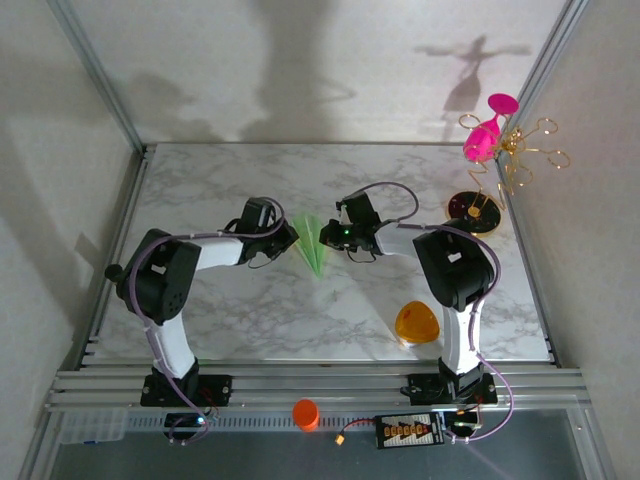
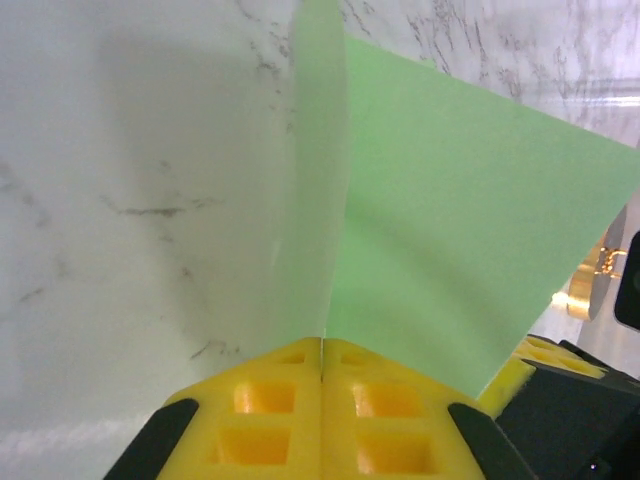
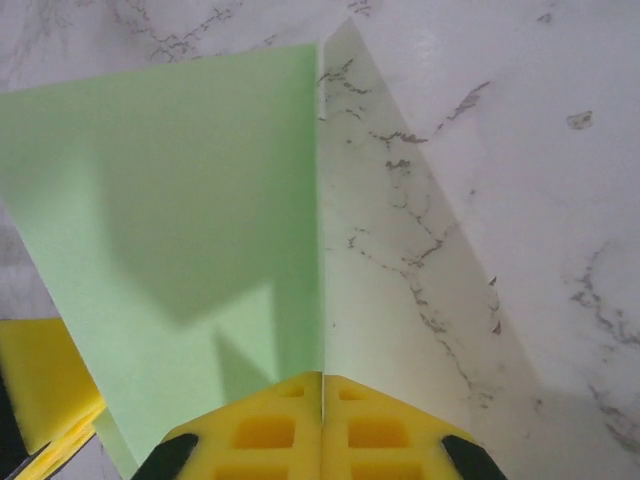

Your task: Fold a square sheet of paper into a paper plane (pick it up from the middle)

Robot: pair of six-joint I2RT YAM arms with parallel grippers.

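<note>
The square sheet of paper is folded into a narrow pale green dart, the paper plane (image 1: 313, 247), which lies mid-table with its point toward the near edge. My left gripper (image 1: 293, 238) meets it from the left and my right gripper (image 1: 326, 236) from the right. In the left wrist view the yellow jaws of the left gripper (image 2: 322, 345) are shut on a raised fold, with a green wing (image 2: 450, 220) spreading to the right. In the right wrist view the right gripper (image 3: 322, 380) is likewise shut on a fold, with a green wing (image 3: 180, 220) on its left.
An orange rounded-triangle object (image 1: 417, 323) lies near the right arm's base. A gold wire stand with pink glasses (image 1: 490, 140) and its dark round base (image 1: 472, 212) stand at the back right. An orange cup (image 1: 305, 413) sits on the front rail.
</note>
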